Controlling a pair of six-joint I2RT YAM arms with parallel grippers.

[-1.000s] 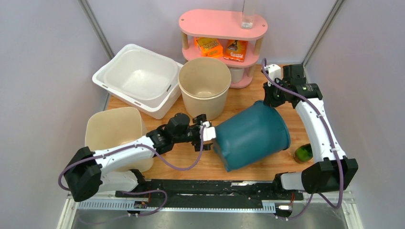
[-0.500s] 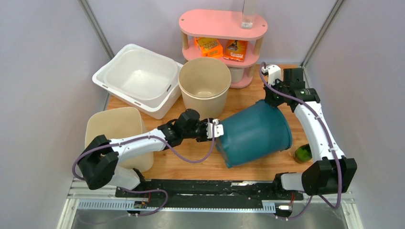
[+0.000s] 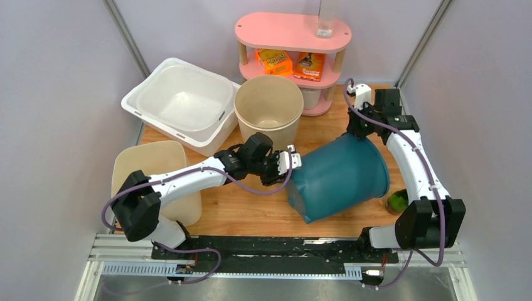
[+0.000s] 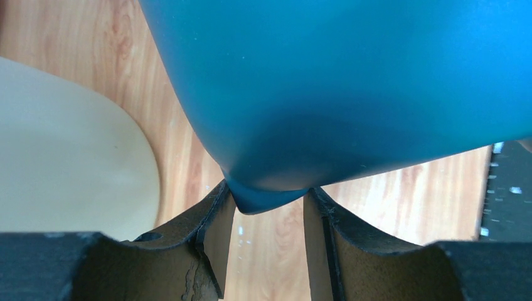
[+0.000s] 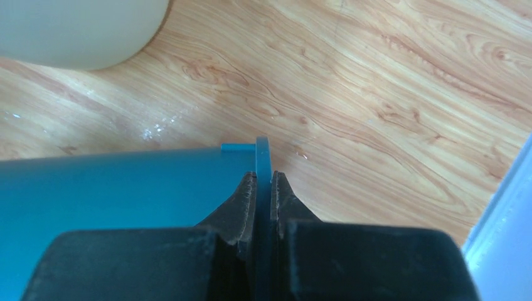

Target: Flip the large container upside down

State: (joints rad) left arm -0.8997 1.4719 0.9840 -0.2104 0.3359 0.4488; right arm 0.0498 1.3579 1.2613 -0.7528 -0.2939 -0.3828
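The large container (image 3: pixel 339 175) is a teal bucket lying on its side on the wooden table, base toward the left and mouth toward the right. My left gripper (image 3: pixel 290 160) is at its base edge. In the left wrist view the teal base corner (image 4: pixel 266 197) sits pinched between the two fingers, so the left gripper (image 4: pixel 268 194) is shut on it. My right gripper (image 3: pixel 359 128) is at the far upper rim. The right wrist view shows the thin teal rim (image 5: pixel 262 157) clamped between the nearly touching fingers of the right gripper (image 5: pixel 263 179).
A round beige bucket (image 3: pixel 268 110) stands just behind the left gripper. A white tub (image 3: pixel 182 100) is at the back left, a square beige bin (image 3: pixel 150 169) at the front left and a pink shelf (image 3: pixel 292 31) at the back. A small green object (image 3: pixel 397 200) lies by the bucket's mouth.
My left arm reached right and farther back, and its open jaws closed on the container's base edge. The container's base shifted right. The right gripper kept hold of the rim.
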